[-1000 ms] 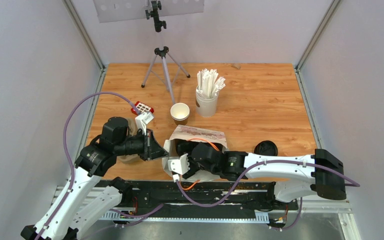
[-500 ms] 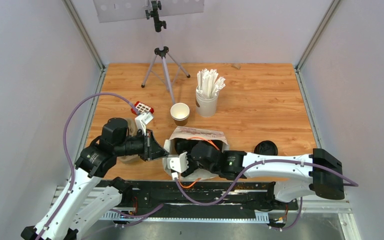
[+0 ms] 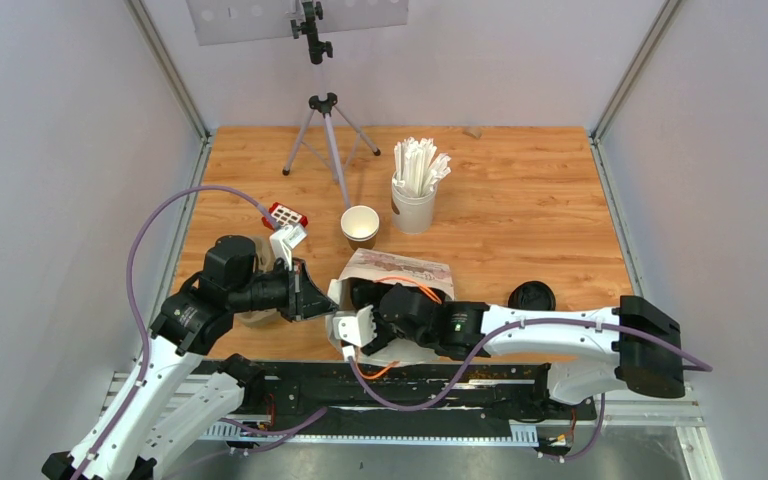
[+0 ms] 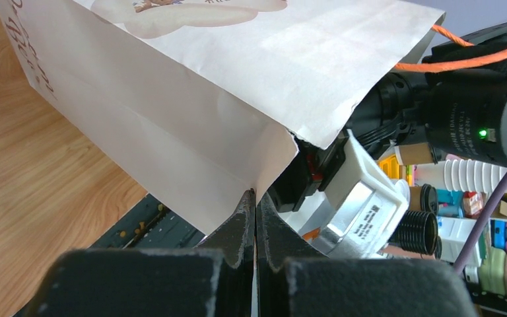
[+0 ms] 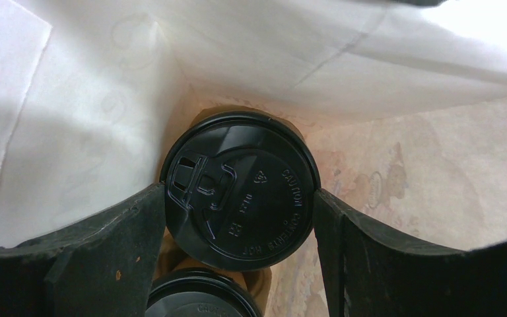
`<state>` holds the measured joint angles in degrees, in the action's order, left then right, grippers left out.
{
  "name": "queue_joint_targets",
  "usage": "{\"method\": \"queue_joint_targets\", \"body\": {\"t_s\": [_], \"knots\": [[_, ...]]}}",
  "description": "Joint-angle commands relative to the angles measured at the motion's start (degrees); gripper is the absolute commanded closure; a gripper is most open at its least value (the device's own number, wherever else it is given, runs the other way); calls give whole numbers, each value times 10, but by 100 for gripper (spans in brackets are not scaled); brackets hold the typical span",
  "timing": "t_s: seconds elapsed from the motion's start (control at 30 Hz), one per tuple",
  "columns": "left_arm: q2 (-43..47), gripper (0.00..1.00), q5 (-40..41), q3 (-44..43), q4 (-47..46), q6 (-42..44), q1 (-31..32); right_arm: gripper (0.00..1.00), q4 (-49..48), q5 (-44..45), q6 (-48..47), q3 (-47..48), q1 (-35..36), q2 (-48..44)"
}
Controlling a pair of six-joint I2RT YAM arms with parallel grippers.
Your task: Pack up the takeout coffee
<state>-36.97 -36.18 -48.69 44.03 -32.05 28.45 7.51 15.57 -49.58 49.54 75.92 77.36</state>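
Left of centre in the overhead view, the left tool (image 3: pixel 312 297) is clenched on the left lip of a white printed paper bag (image 3: pixel 400 266). The bag stands at the lower middle of the wooden worktop (image 3: pixel 530 215). In the left wrist view, the two black fingers (image 4: pixel 241 221) meet with the bag's edge pinched between them.

Just to the right, the right tool (image 3: pixel 368 297) reaches into the bag's open mouth. In the right wrist view, its fingers (image 5: pixel 112 244) sit flush against both sides of the round black lid of a takeout coffee cup (image 5: pixel 241 188), grasping it deep inside the bag. A second lidded cup (image 5: pixel 204 300) shows at the bottom edge of that frame, close below the first; whether they touch I cannot tell.

Above the bag in the overhead view are a tripod (image 3: pixel 325 130), then a lidless paper cup (image 3: pixel 360 226), then a white cup of wrapped straws (image 3: pixel 415 195). A pile of black lids (image 3: pixel 531 296) lies right of the bag.
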Motion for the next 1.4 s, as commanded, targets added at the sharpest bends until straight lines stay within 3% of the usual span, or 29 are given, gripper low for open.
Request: {"method": "queue_joint_targets", "body": {"t_s": [0.0, 1.37], "knots": [[2, 100, -16, 1, -29, -8, -2, 31, -8, 14, 5, 4, -3, 17], [11, 100, -20, 17, -48, -32, -2, 31, -26, 30, 28, 21, -29, 72]]}}
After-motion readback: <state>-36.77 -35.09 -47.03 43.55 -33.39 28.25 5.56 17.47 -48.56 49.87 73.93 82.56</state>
